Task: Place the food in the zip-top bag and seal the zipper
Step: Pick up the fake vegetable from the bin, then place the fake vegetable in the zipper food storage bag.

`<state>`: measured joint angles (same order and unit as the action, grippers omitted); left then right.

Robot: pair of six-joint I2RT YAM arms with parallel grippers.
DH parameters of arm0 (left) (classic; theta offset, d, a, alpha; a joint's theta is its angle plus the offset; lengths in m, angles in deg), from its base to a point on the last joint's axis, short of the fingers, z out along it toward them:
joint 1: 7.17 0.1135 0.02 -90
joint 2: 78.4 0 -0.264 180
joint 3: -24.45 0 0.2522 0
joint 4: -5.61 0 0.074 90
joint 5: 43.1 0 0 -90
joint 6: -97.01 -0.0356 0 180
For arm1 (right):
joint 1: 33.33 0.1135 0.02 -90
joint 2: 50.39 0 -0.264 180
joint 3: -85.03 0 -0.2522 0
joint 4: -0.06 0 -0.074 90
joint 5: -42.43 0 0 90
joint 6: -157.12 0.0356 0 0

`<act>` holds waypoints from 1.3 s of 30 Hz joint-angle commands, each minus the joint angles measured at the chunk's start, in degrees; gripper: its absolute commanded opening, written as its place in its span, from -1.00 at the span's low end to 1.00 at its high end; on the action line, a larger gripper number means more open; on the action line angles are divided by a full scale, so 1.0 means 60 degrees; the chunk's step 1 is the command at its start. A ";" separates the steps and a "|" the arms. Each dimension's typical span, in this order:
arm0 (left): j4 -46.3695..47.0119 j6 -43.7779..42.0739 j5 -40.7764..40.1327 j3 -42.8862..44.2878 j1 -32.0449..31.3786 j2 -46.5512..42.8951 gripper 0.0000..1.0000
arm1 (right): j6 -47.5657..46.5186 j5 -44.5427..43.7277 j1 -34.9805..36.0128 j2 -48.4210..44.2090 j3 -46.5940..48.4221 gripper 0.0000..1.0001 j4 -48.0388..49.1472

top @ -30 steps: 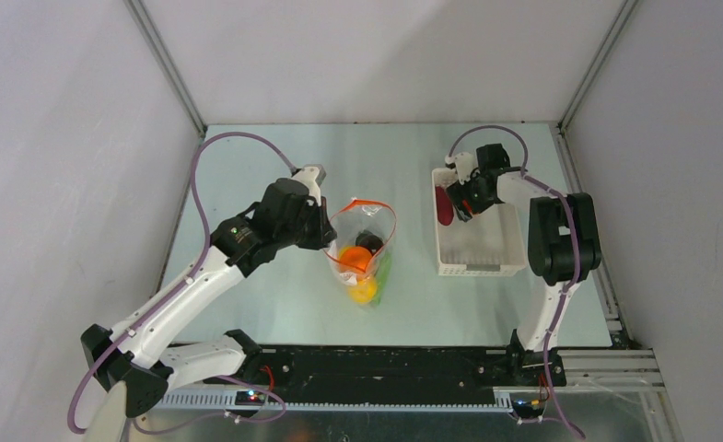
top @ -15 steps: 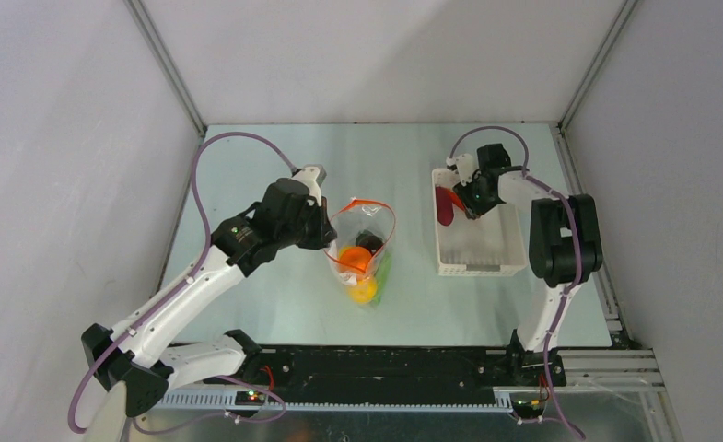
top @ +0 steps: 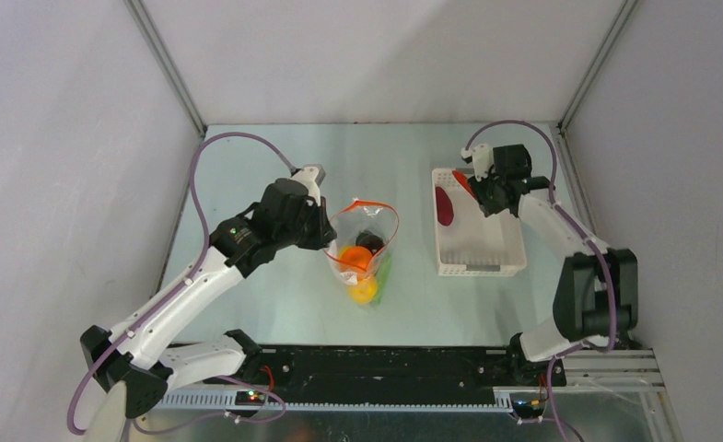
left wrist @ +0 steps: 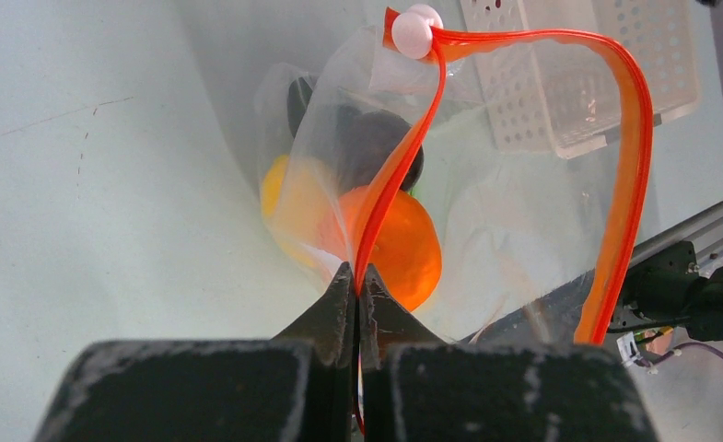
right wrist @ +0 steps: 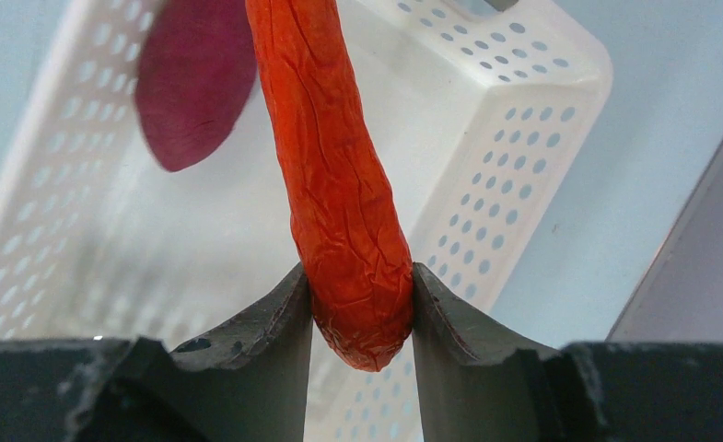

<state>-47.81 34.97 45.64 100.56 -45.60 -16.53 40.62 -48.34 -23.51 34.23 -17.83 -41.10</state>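
The clear bag sits near the middle of the surface, well apart from the white basket on its right. Its mouth faces up and gapes open, and the orange-red zipper curves around the opening in a wide loop. The left arm reaches in from the left side. In the left wrist view, the left jaws are pressed together on one side of the zipper, pinching the strip and the thin plastic below it. A small pale slider sits at the far end of the strip.

Several pieces of food are already inside the bag. An orange lies against the near wall, right behind the pinched strip. A dark piece rests just beyond it. A yellow lemon lies at the bottom end, nearest the arm bases, and a green piece shows along the right side.

The right arm stretches out to the far end of the basket. The right jaws are closed on the lower end of the red chili, with one finger on each side of its wrinkled skin. The chili points away from the wrist over the inside of the basket; whether its far tip touches anything cannot be told. The purple piece lies in the basket's far left corner, just beside the chili.
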 commanded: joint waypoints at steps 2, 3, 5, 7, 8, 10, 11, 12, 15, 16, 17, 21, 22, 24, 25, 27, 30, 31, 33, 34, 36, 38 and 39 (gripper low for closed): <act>0.0278 -0.0182 0.0130 0.0147 0.0031 -0.0277 -1.00 | 0.0993 -0.0213 0.0742 -0.1717 -0.0727 -0.55 0.0678; 0.0287 -0.0183 0.0135 0.0144 0.0032 -0.0269 -1.00 | 0.1305 0.0062 0.0887 -0.1933 -0.0838 -0.57 0.0740; 0.0307 -0.0172 0.0136 0.0128 0.0030 -0.0265 -1.00 | 0.1682 0.0773 0.1137 -0.2643 -0.0973 -0.58 0.1133; 0.0300 -0.0170 0.0136 0.0145 0.0026 -0.0242 -1.00 | 0.2154 0.1751 0.1425 -0.3441 -0.1020 -0.59 0.1422; 0.0305 -0.0174 0.0136 0.0136 0.0028 -0.0238 -1.00 | 0.2304 0.2090 0.1637 -0.3616 -0.1025 -0.59 0.1507; 0.0314 -0.0176 0.0133 0.0129 0.0029 -0.0219 -1.00 | 0.2864 0.3046 0.1972 -0.4119 -0.1026 -0.61 0.1804; 0.0315 -0.0178 0.0260 0.0127 0.0032 -0.0211 -1.00 | 0.3293 0.3612 0.2072 -0.4385 -0.1026 -0.62 0.2059; 0.0321 -0.0164 0.0323 0.0127 0.0022 -0.0205 -1.00 | 0.3518 0.3848 0.2278 -0.4505 -0.1026 -0.62 0.2214; 0.0316 -0.0164 0.0364 0.0123 0.0030 -0.0217 -1.00 | 0.4859 0.5124 0.2610 -0.4823 -0.1026 -0.61 0.3141; 0.0321 -0.0164 0.0398 0.0125 0.0039 -0.0214 -1.00 | 0.5326 0.5498 0.2757 -0.4841 -0.1023 -0.60 0.3348; 0.0325 -0.0157 0.0428 0.0126 0.0039 -0.0216 -1.00 | 0.5531 0.6078 0.2852 -0.4844 -0.1024 -0.60 0.3705; 0.0331 -0.0142 0.0405 0.0114 0.0040 -0.0243 -1.00 | 0.5947 0.6387 0.4058 -0.4754 -0.1013 -0.58 0.4409; 0.0345 -0.0129 0.0445 0.0113 0.0037 -0.0239 -1.00 | 0.5953 0.6125 0.4250 -0.4662 -0.1020 -0.58 0.4736; 0.0348 -0.0134 0.0499 0.0112 0.0029 -0.0263 -1.00 | 0.6059 0.5599 0.4771 -0.4431 -0.1014 -0.58 0.5031; 0.0352 -0.0127 0.0483 0.0112 0.0036 -0.0277 -1.00 | 0.6157 0.5420 0.5073 -0.4316 -0.1012 -0.58 0.5113; 0.0353 -0.0134 0.0462 0.0104 0.0025 -0.0297 -1.00 | 0.6160 0.5026 0.5420 -0.3986 -0.1023 -0.57 0.5281; 0.0347 -0.0129 0.0437 0.0101 0.0041 -0.0313 -1.00 | 0.6105 0.4199 0.5906 -0.3396 -0.1013 -0.54 0.5385; 0.0344 -0.0132 0.0420 0.0099 0.0028 -0.0326 -1.00 | 0.6033 0.4025 0.6031 -0.3278 -0.0997 -0.54 0.5356; 0.0354 -0.0124 0.0391 0.0097 0.0031 -0.0354 -1.00 | 0.5789 0.3652 0.6230 -0.3022 -0.0944 -0.52 0.5117; 0.0347 -0.0122 0.0381 0.0090 0.0033 -0.0360 -1.00 | 0.5696 0.3343 0.6357 -0.2881 -0.0926 -0.50 0.4953; 0.0372 -0.0126 0.0376 0.0080 0.0034 -0.0377 -1.00 | 0.5458 0.2900 0.6496 -0.2706 -0.0906 -0.48 0.4715; 0.0388 -0.0139 0.0433 0.0071 0.0034 -0.0361 -1.00 | 0.5294 0.2602 0.6551 -0.2538 -0.0817 -0.45 0.4299; 0.0404 -0.0136 0.0460 0.0069 0.0027 -0.0342 -1.00 | 0.5138 0.2524 0.6559 -0.2474 -0.0751 -0.43 0.4049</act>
<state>-47.72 34.97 47.37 100.56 -45.60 -17.06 74.63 -27.36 15.09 18.52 -24.30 -13.73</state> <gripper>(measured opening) 0.008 0.425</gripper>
